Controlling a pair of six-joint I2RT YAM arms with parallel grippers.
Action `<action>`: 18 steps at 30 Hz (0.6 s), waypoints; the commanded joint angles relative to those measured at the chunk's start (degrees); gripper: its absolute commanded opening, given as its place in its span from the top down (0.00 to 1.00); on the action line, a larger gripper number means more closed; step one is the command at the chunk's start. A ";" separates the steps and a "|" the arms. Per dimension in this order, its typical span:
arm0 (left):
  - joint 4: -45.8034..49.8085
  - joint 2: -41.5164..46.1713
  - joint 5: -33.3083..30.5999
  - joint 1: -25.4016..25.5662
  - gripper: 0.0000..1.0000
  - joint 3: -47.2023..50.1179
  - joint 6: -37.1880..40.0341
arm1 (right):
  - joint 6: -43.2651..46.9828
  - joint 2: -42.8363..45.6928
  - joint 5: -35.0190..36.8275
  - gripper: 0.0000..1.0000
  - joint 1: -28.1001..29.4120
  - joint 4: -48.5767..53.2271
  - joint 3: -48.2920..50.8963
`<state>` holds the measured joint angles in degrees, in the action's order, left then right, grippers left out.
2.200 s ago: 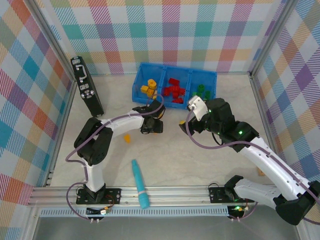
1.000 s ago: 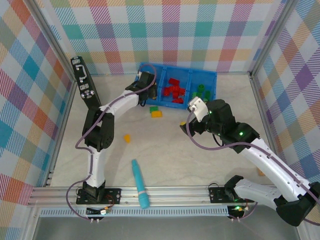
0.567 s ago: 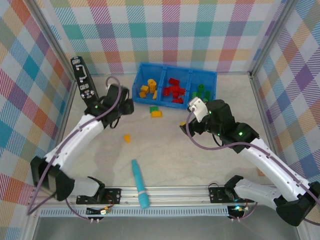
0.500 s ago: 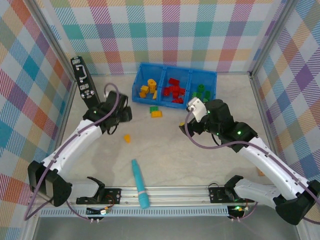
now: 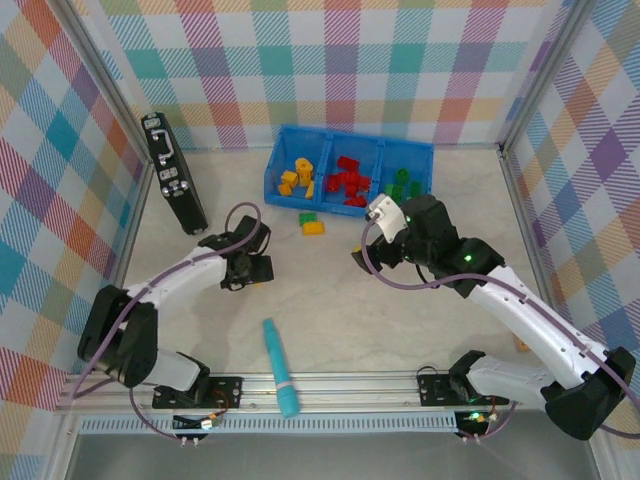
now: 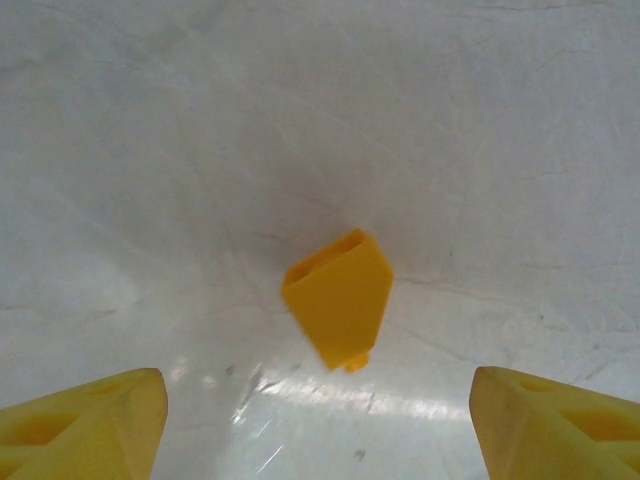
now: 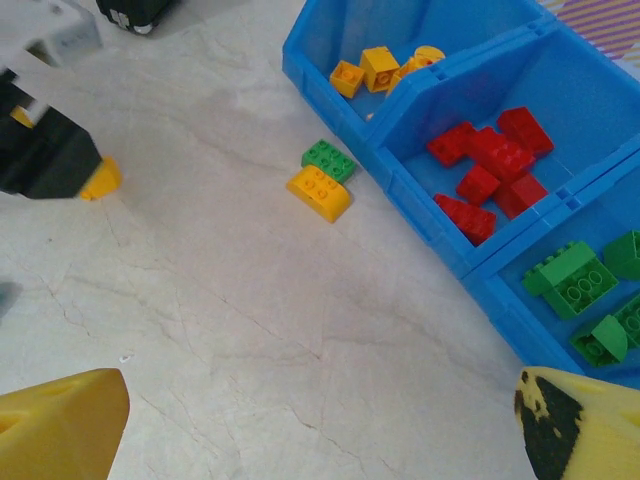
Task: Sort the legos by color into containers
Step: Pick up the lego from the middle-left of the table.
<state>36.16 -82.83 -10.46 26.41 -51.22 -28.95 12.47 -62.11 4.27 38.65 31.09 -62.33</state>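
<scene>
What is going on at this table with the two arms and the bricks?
The robot is sorting bricks by colour into a blue bin: yellow ones, red ones and green ones each fill their own compartment. The left arm's fingers hang open over a loose yellow brick on the table, not touching it. The right arm's fingers are open too, near a green brick and another yellow brick lying outside the bin.

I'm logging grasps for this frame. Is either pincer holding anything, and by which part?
Nothing is held. The left pincer stands open over a yellow brick lying loose on the table; the right pincer is open and empty.
</scene>
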 commanded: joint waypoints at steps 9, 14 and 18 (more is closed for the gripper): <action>-6.28 -9.75 2.55 -0.45 0.41 -1.15 0.45 | -0.58 0.92 0.91 0.01 0.10 -0.02 -1.54; -7.33 -11.63 1.75 -0.68 0.52 -0.99 0.30 | -0.69 1.24 0.95 0.01 0.11 0.29 -1.45; -7.33 -12.29 0.62 -1.19 0.63 -2.09 1.37 | -0.59 1.72 1.36 0.01 0.08 0.55 -1.40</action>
<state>29.52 -94.15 -9.08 25.98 -51.72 -28.45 12.49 -61.84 5.19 38.65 31.18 -62.37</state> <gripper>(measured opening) 0.384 0.988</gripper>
